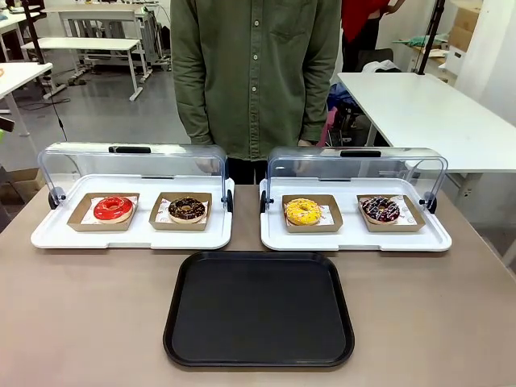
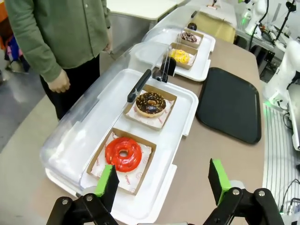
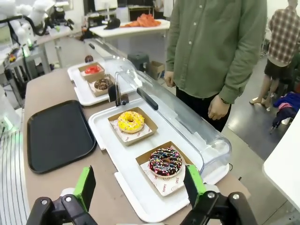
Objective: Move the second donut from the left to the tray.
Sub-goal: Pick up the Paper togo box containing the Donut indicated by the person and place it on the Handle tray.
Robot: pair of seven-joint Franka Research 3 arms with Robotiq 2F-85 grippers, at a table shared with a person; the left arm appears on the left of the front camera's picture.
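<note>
Judged to be at the opening step: no grasp made, nothing moved. Find the second donut from the left (image 1: 187, 209) at middle left of the front view, lying flat in its shallow cardboard holder (image 1: 181, 226) on the left-hand white tray (image 1: 48, 234), just right of the red-glazed donut (image 1: 113, 209), with the clear lid (image 1: 133, 165) swung up and back behind it.

See the left gripper (image 2: 163, 179) at the bottom edge of the left wrist view, green pads spread wide, holding nothing, over the near corner of that white tray and well apart from the target. Likewise the right gripper (image 3: 139, 183) at the bottom of the right wrist view: spread wide, empty, near the end of the other white tray (image 3: 101, 129).

Find the tray (image 1: 258, 310) at lower centre of the front view, black and bare, just in front of both white trays.

Next, probably: bring the left gripper past the red-glazed donut, lower over the holder, close on the cardboard walls rather than the icing, lift level, carry to lower centre and set down on the tray. Calls for clearing the white tray's rim and the raised lid.

Looks round and ringed, with glossy chocolate-brown icing flecked by small pale sprinkles and paler dough at the rim, on printed paper inside the holder. Probably soft and sticky on top.
</note>
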